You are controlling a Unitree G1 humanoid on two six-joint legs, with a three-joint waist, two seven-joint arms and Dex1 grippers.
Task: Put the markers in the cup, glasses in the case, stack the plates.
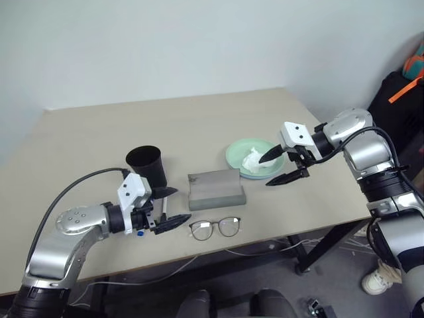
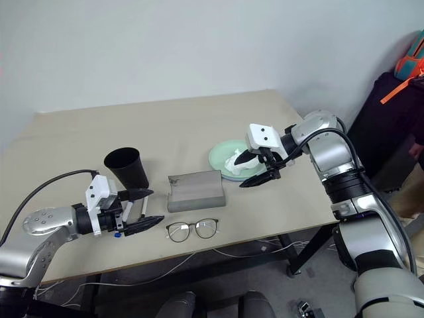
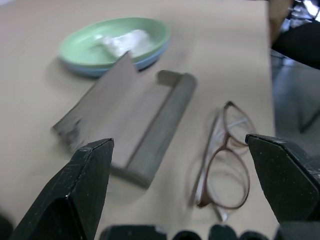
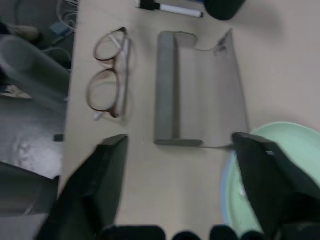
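Note:
The black cup stands upright at the table's left. Just in front of it my left gripper hovers open and empty, and parts of the markers show on the table behind its fingers. One white marker with a black cap lies beside the cup. The grey case lies open at mid-table, with the glasses folded on the table in front of it. The pale green plate sits on the light blue one; these plates are right of the case. My right gripper hangs open and empty over their right rim.
A crumpled white tissue lies in the green plate. The table's front edge runs close to the glasses. Dark bags stand off the table at the far right. Cables hang under the table.

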